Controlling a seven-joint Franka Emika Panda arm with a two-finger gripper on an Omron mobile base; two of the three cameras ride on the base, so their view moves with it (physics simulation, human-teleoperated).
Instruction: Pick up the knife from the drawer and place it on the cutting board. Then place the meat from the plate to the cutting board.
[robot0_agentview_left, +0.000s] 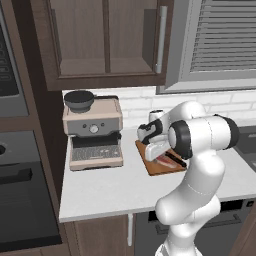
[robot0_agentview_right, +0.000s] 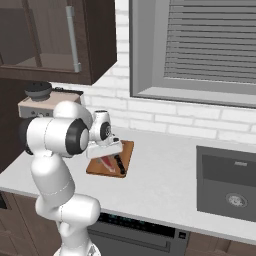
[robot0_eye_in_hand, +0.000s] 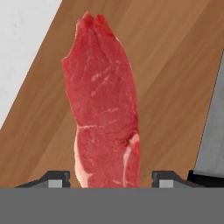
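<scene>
The red meat (robot0_eye_in_hand: 105, 109) lies flat on the reddish-brown cutting board (robot0_eye_in_hand: 170, 65), a strip with pale streaks. My gripper (robot0_eye_in_hand: 110, 179) hangs just above it, open, with a fingertip (robot0_eye_in_hand: 57, 179) on each side and a gap to the meat on both. The knife's silver blade (robot0_eye_in_hand: 214, 131) lies on the board to the right. From the base, the meat (robot0_agentview_right: 106, 162) and the black-handled knife (robot0_agentview_right: 119, 164) rest side by side on the cutting board (robot0_agentview_right: 128, 149), under my gripper (robot0_agentview_left: 158, 149). The plate and the drawer are out of view.
A coffee machine (robot0_agentview_left: 93, 132) stands on the counter left of the board. A dark sink (robot0_agentview_right: 227, 182) is set into the counter at the right. Wall cabinets (robot0_agentview_left: 105, 40) hang above, and a window with blinds (robot0_agentview_right: 200, 45) sits behind the counter.
</scene>
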